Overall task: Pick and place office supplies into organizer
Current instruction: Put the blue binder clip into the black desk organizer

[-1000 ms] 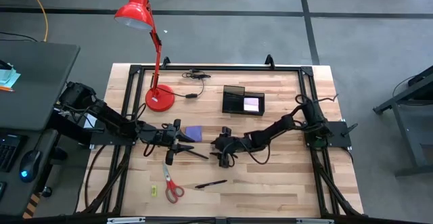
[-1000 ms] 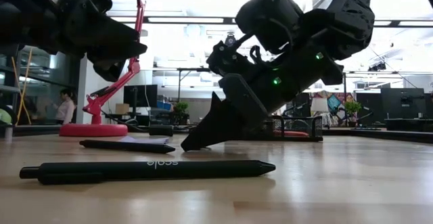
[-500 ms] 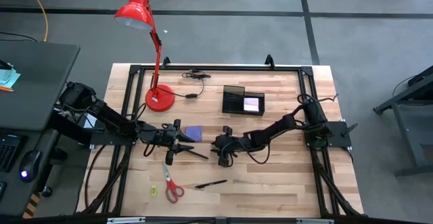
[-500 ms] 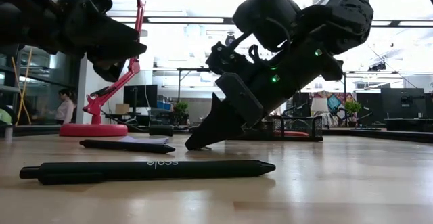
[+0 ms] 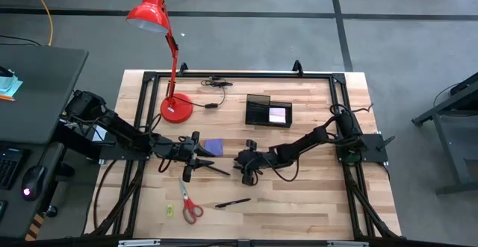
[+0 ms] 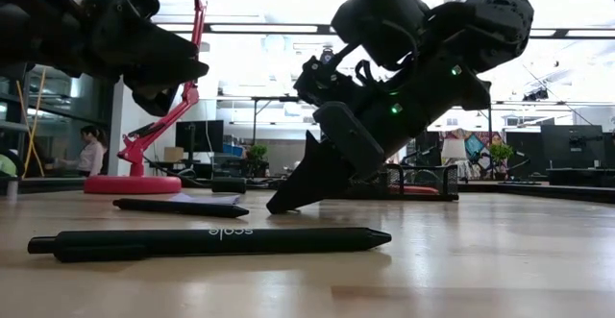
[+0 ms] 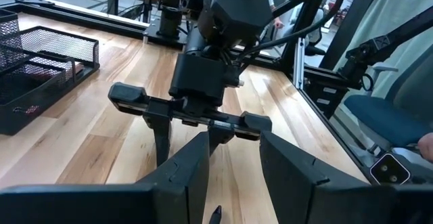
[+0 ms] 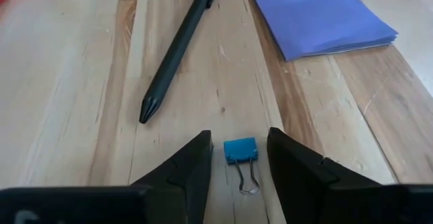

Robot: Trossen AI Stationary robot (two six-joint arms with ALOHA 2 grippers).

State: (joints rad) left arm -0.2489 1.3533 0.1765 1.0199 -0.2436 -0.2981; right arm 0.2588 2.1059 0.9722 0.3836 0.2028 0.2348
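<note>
The right gripper [image 8: 235, 158] is hanging mid-tabletop, fingers [image 8: 186, 166] spread either side of a blue binder clip [image 8: 241, 149]; the left gripper [image 7: 226, 160], fingers apart, is waiting beside the purple note pad [image 5: 213, 146]; the organizer [image 5: 268, 110] is sitting toward the far edge.

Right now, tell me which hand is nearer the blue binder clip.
Right. The right hand straddles the blue binder clip; the left hand waits farther off, beside the purple note pad.

My right pincer [image 8: 237, 166] tips down near the table with fingers part-open, while my left pincer [image 7: 230, 170] is held higher, nearly level, opposite.
</note>
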